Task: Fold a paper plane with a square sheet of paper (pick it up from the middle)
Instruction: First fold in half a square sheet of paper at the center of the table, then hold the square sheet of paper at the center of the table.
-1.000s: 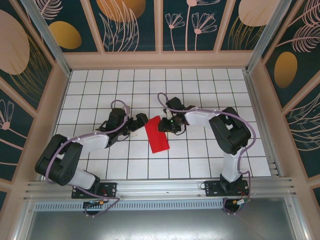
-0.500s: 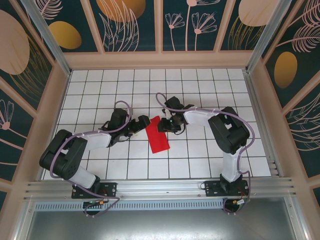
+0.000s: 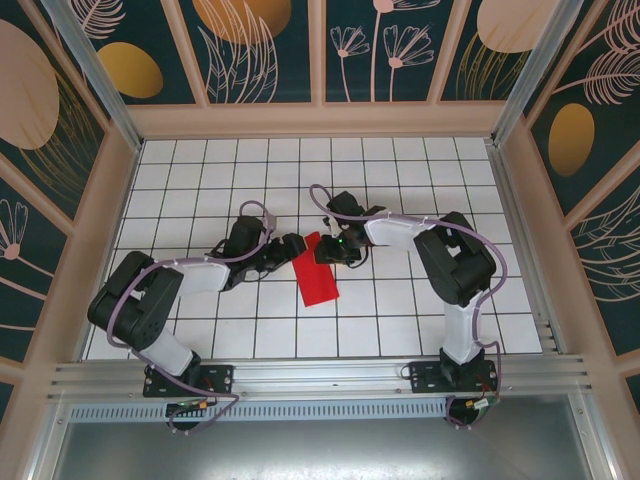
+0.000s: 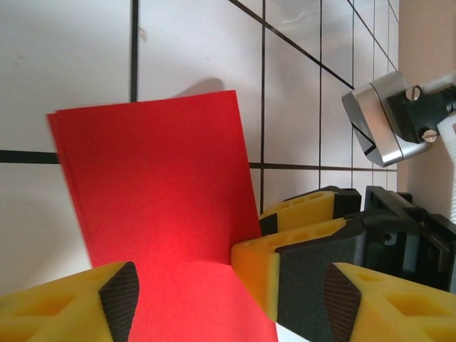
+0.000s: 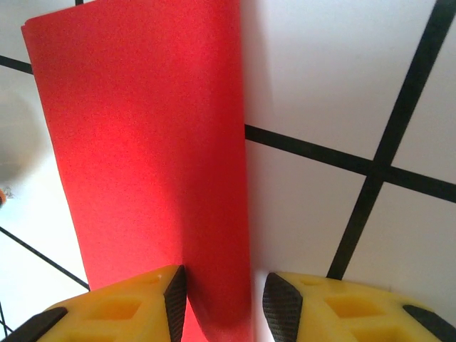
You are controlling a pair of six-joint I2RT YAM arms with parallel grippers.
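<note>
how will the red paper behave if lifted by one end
Likely floppy: the red paper looks thin, folded flat in two layers, so a free end would probably droop. Probably very light, and may slide on the smooth table when pushed.

A folded red sheet of paper [image 3: 317,272] lies as a narrow strip near the middle of the white grid table [image 3: 400,170], its long axis running roughly from 11 to 5 o'clock. The left gripper [image 3: 291,246] meets the strip's far end from 9 o'clock. The right gripper [image 3: 328,250] overlaps the same end from 3 o'clock. Both arms stretch low over the tiles. Both grippers' fingers are parted, the left's wider than the right's.
</note>
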